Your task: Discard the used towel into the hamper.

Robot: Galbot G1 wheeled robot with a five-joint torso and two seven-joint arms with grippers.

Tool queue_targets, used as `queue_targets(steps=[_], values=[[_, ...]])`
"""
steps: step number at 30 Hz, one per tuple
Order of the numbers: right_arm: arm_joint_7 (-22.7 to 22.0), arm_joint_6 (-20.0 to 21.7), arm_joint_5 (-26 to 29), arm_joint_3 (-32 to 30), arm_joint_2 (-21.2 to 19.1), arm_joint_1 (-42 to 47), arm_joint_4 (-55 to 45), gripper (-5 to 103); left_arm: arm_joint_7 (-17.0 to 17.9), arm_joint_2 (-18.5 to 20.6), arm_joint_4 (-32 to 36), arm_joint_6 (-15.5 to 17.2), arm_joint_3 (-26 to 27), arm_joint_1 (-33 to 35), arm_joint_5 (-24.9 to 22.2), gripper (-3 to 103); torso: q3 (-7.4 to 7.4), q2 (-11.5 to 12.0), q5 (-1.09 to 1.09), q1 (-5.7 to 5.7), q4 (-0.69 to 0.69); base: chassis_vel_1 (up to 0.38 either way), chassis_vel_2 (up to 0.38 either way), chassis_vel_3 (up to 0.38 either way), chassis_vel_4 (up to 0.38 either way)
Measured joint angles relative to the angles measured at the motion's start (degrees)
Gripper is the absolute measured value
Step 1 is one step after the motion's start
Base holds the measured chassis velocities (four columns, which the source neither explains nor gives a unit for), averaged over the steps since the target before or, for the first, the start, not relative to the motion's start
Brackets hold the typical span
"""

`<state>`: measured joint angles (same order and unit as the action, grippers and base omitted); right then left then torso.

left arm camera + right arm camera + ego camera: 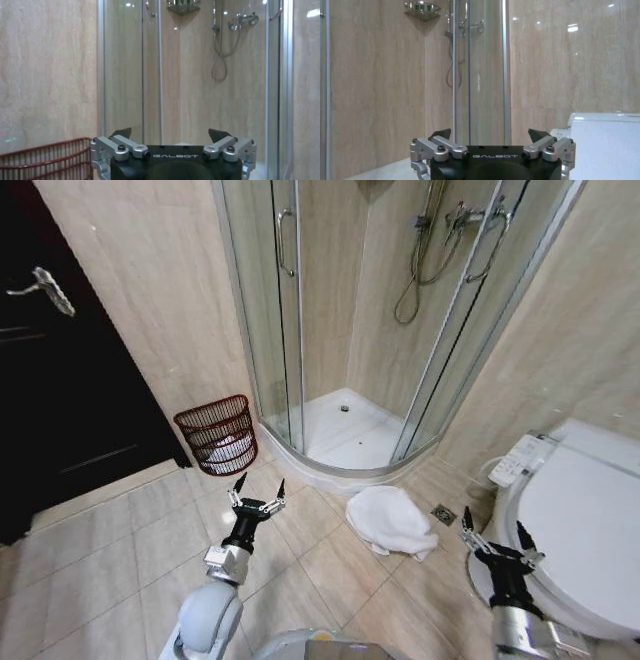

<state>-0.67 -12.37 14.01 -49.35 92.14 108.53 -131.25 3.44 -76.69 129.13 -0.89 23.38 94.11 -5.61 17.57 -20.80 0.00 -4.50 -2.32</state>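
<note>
The shower stall (pixel 390 320) with its curved glass doors takes up the far corner ahead of me, its white tray (pixel 345 435) raised a step above the tiled floor (pixel 110 550). A dark door (pixel 60 370) stands to my left, and the white toilet (pixel 575 520) sits close on my right, its lid down, with a control panel (pixel 520 459) at its side.

The hamper (pixel 217 434) stands on the floor against the beige wall, between the dark door and the shower's glass, tipped slightly toward me; something white lies in its bottom. In my left wrist view its red-brown ribs (pixel 47 161) show low beside my fingers.

The used towel (pixel 390 520) lies crumpled in a white heap on the floor just in front of the shower's curb, between my two arms and well apart from the hamper. A small square floor drain (pixel 444 514) sits just beside it on the toilet side.

My left gripper (pixel 259 490) hovers above the tiles, near the hamper and short of it, with its fingers (pixel 121 132) spread wide and nothing between them. My right gripper (pixel 494 533) hangs next to the toilet bowl, to the right of the towel, its fingers (pixel 539 134) equally wide apart and holding nothing.
</note>
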Motion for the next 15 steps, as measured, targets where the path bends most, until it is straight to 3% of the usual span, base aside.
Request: queue_targets(steps=[5, 14, 15], values=[[-0.04, -0.04, -0.31, -0.11, 0.0, 0.05, -0.62, 100, 1.03, 0.94, -0.73, -3.8, -0.86, -1.47, -1.3, 100, 0.15, -0.32, -0.01, -0.17, 0.0, 0.0, 0.0, 0.0, 0.0], [0.12, -0.18, -1.66, 0.34, 0.0, 0.72, -2.55, 100, 4.9, 3.03, -0.45, -3.98, -1.0, -1.06, -1.45, 100, 0.75, -1.28, -0.01, -0.55, 0.0, 0.0, 0.0, 0.0, 0.0], [0.58, -0.14, -2.03, 0.54, 0.0, 0.78, -3.08, 100, 6.81, 3.15, 0.01, -2.93, -1.11, -1.05, -1.36, 100, 0.92, -1.6, -0.01, -0.68, 0.0, 0.0, 0.0, 0.0, 0.0]])
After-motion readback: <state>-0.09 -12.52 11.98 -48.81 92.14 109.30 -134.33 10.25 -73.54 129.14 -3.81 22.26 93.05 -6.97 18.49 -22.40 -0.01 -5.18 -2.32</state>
